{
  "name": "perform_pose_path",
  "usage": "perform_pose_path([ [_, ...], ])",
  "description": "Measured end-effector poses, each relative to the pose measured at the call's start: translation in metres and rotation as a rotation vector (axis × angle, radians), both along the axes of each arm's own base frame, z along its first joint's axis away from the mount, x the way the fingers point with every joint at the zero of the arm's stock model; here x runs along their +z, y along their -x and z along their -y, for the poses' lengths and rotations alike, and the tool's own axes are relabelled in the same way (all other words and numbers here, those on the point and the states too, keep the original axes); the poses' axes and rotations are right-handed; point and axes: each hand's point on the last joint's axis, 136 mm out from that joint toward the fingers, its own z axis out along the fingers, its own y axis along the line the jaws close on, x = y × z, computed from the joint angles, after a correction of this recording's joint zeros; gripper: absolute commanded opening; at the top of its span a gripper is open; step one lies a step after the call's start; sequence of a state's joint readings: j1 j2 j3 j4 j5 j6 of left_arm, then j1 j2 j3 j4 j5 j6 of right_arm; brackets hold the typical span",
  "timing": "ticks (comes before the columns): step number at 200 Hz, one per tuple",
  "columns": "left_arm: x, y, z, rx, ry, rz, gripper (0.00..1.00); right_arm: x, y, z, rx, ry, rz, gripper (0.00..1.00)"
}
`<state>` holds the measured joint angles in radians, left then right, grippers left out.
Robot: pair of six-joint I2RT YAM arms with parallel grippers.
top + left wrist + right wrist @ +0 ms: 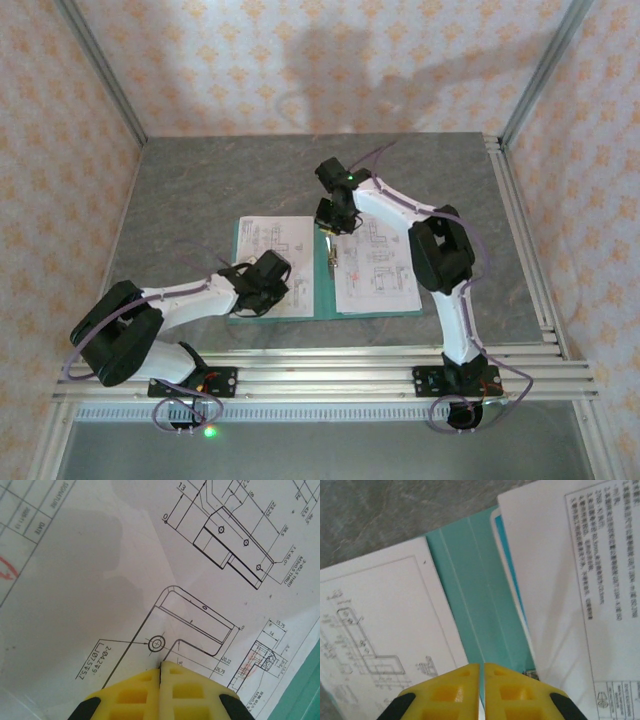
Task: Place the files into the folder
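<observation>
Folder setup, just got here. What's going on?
The teal folder lies open flat on the table, with a printed sheet on each cover. The left gripper, shut, is low over the left sheet, tips at a drawing; whether they touch it is unclear. The right gripper, also shut, is above the bare spine strip between that sheet and the right sheet. Neither visibly holds paper.
</observation>
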<state>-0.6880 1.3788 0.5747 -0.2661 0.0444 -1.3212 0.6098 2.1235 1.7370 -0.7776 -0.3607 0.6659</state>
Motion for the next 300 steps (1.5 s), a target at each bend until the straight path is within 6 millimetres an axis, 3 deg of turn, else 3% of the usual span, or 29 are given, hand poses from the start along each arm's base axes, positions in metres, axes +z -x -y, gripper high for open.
perform_pose_path([
  [47, 0.000, 0.002, -0.002, 0.029, 0.009, 0.007, 0.00, 0.020, 0.036, -0.005, 0.056, -0.017, 0.013, 0.10],
  [86, 0.000, 0.003, -0.001, 0.034, 0.011, 0.010, 0.00, 0.006, 0.068, -0.004, 0.091, -0.001, -0.012, 0.09],
  [114, 0.000, 0.003, -0.003, 0.045, 0.012, 0.016, 0.00, 0.001, 0.088, 0.013, 0.041, 0.010, -0.017, 0.13],
  [137, 0.000, 0.004, -0.002, 0.058, 0.024, 0.024, 0.00, 0.022, 0.098, 0.032, -0.055, -0.021, 0.046, 0.24],
  [160, -0.001, 0.005, -0.001, 0.079, 0.031, 0.042, 0.00, 0.051, 0.098, 0.042, -0.154, -0.100, 0.131, 0.31],
  [177, -0.001, 0.007, 0.004, 0.099, 0.046, 0.053, 0.00, 0.059, 0.097, 0.043, -0.229, -0.172, 0.160, 0.35],
  [225, -0.003, 0.004, 0.039, 0.176, 0.147, 0.104, 0.00, 0.035, 0.103, 0.061, -0.454, -0.302, 0.129, 0.40],
  [266, -0.003, -0.025, 0.083, 0.246, 0.260, 0.145, 0.00, 0.037, 0.084, 0.080, -0.589, -0.414, 0.132, 0.41],
  [300, -0.003, -0.037, 0.101, 0.282, 0.343, 0.168, 0.00, 0.041, 0.070, 0.089, -0.632, -0.465, 0.135, 0.40],
])
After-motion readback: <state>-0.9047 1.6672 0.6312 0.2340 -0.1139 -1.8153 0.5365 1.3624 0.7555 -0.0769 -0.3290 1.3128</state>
